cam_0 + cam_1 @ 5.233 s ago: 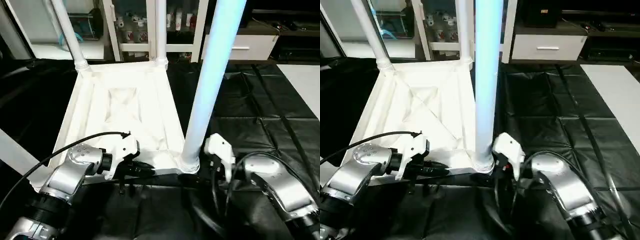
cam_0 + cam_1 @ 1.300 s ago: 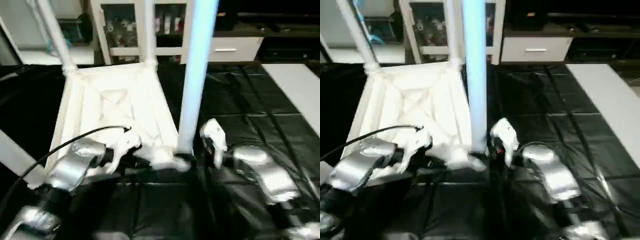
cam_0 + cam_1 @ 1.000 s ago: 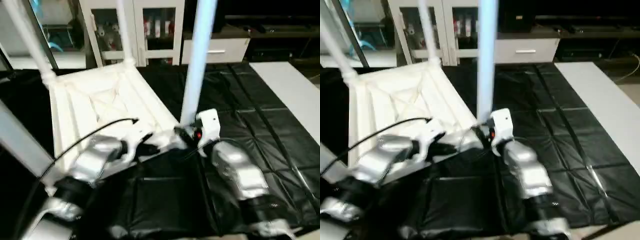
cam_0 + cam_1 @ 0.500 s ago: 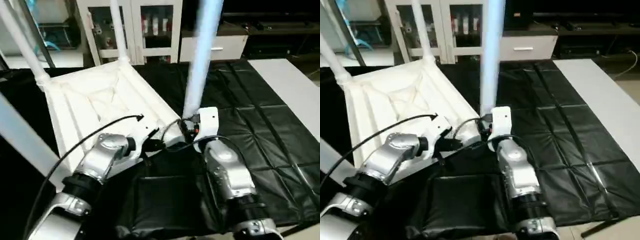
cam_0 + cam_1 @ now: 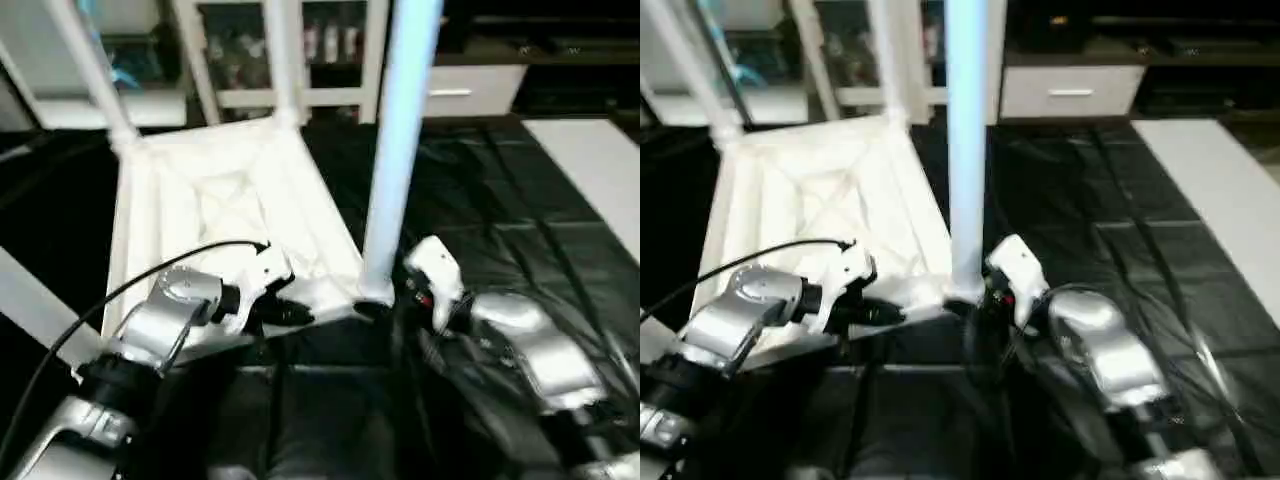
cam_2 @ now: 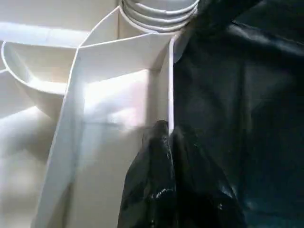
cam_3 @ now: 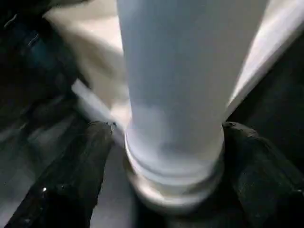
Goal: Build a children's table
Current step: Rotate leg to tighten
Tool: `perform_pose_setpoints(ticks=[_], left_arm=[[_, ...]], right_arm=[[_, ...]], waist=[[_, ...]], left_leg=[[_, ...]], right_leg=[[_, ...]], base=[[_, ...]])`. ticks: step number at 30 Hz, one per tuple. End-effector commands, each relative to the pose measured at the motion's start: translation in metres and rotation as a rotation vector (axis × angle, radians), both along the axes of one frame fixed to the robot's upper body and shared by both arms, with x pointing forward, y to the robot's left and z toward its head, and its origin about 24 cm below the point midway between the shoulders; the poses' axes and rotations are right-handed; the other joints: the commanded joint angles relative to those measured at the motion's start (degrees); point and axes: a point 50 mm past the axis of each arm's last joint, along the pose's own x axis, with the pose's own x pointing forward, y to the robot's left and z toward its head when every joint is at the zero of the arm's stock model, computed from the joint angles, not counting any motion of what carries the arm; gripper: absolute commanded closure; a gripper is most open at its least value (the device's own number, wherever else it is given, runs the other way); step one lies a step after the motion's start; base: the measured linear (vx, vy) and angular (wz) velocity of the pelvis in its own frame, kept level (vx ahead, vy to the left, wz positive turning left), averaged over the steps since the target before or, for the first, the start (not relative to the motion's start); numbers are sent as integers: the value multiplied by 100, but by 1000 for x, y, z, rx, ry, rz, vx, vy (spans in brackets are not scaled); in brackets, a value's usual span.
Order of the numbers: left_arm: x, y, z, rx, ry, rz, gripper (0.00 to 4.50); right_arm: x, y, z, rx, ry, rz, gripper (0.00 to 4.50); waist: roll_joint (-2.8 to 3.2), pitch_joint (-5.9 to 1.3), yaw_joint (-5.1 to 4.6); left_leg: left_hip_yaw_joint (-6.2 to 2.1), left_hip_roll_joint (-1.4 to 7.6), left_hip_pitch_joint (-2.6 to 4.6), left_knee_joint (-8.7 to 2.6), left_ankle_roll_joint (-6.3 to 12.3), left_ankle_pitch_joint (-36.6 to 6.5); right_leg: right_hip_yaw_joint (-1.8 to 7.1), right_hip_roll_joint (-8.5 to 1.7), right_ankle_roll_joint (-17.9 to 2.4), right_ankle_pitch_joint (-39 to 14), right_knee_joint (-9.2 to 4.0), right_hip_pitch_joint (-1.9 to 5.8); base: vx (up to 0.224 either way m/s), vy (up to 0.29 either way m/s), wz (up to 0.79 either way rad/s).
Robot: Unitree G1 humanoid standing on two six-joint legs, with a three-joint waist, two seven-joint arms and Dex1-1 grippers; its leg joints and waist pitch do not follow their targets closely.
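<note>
White leg (image 5: 398, 150) sits in its socket; our right gripper (image 7: 161, 156) has spread off it, left gripper (image 6: 164, 142) stays pinched on the tabletop (image 5: 215, 205) rim.

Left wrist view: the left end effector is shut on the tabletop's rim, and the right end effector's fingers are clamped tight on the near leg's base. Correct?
Partly. The left end effector is shut on the tabletop's rim, but the right wrist view shows the right end effector's fingers standing apart on either side of the near leg, not clamped.

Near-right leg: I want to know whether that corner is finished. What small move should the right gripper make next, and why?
Probably close the right gripper on the leg again, to turn or seat it further. Its fingers stand spread either side of the near-right leg, which stands upright in its corner socket.
</note>
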Motion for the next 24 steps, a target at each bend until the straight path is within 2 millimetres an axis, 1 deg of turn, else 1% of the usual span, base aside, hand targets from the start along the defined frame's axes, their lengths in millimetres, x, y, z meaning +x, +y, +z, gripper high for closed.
perform_pose_setpoints(ticks=[1,2,3,5,7,8,9,10,12,14,16,17,18,19,20,21,22,24], left_arm=[[-9,-4,-8,15,73,-68,450],[-10,-3,-8,15,76,-74,450],[-11,-3,-7,17,83,-84,450],[-12,-1,-7,20,90,-92,450],[-11,0,-6,28,86,-88,450],[-11,0,-6,28,86,-88,450],[-11,1,-6,32,86,-87,450],[-11,1,-6,32,88,-88,450],[-11,1,-6,33,89,-89,450],[-12,3,-6,37,93,-91,450],[-12,3,-6,39,94,-91,450],[-12,3,-6,40,94,-91,450],[-12,3,-6,41,95,-91,450],[-12,3,-6,41,95,-91,450],[-12,3,-6,42,95,-91,450],[-12,4,-6,42,96,-91,450],[-12,4,-6,43,96,-91,450],[-13,4,-6,43,97,-91,450]], right_arm=[[-7,3,-4,-8,25,67,74],[-6,2,-4,-18,25,71,74],[-6,2,-5,-26,25,79,74],[-4,6,-8,-39,16,88,74],[-2,13,-9,-29,10,94,74],[-2,13,-9,-27,10,95,74],[0,16,-7,-14,5,99,74],[0,17,-6,-7,2,102,74],[1,18,-5,1,-2,100,74],[4,21,-3,24,-8,109,74],[4,22,-3,25,-5,120,74],[4,22,-3,25,-3,124,88],[4,22,-4,24,1,130,88],[4,21,-4,24,3,134,97],[3,21,-5,22,8,140,97],[2,21,-5,18,15,150,116],[2,21,-6,16,16,153,124],[1,20,-6,14,20,160,137]], waist=[[-11,-386,-4],[-7,-395,3],[-9,-391,6],[-18,-371,-3],[-11,-342,-22],[-12,-336,-29],[-7,-331,-26],[-4,-328,-39],[-13,-336,-43],[-10,-348,-46],[-31,-360,-50],[-21,-369,-34],[-24,-370,-33],[-23,-372,-22],[-24,-372,-21],[-37,-373,-17],[-33,-366,-17],[-29,-360,-15]], left_leg=[[-176,449,119,-379,544,-566],[-173,445,117,-368,574,-526],[-178,452,106,-369,599,-559],[-182,456,104,-393,530,-823],[-197,468,115,-431,347,-1185],[-199,467,117,-440,292,-1285],[-206,473,142,-457,176,-1466],[-213,473,142,-472,97,-1564],[-216,469,141,-476,48,-1565],[-213,462,133,-465,66,-1452],[-202,453,118,-439,163,-1244],[-198,454,122,-423,215,-1112],[-193,451,118,-416,248,-1051],[-193,451,111,-407,300,-980],[-193,451,107,-405,319,-966],[-194,455,104,-402,347,-945],[-192,455,109,-406,357,-965],[-193,459,115,-413,333,-1029]], right_leg=[[244,-266,-1680,273,-174,181],[240,-272,-1708,307,-168,189],[236,-291,-1737,232,-172,200],[231,-294,-1711,-166,-207,202],[240,-297,-1627,-711,-258,191],[241,-295,-1606,-839,-270,186],[245,-287,-1549,-1033,-285,177],[249,-281,-1517,-1086,-287,174],[254,-277,-1490,-1009,-276,176],[254,-283,-1512,-835,-262,185],[252,-286,-1573,-601,-238,197],[252,-290,-1597,-483,-222,200],[252,-288,-1610,-422,-217,200],[249,-290,-1625,-369,-211,210],[247,-291,-1633,-365,-209,213],[244,-296,-1636,-392,-207,219],[242,-286,-1624,-472,-217,210],[243,-284,-1613,-586,-225,203]], base=[[0,0,0],[0,0,0],[0,0,0],[0,0,0],[0,0,0],[0,0,0],[0,0,0],[0,0,0],[0,0,0],[0,0,0],[0,0,0],[0,0,0],[0,0,0],[0,0,0],[0,0,0],[0,0,0],[0,0,0],[0,0,0]])
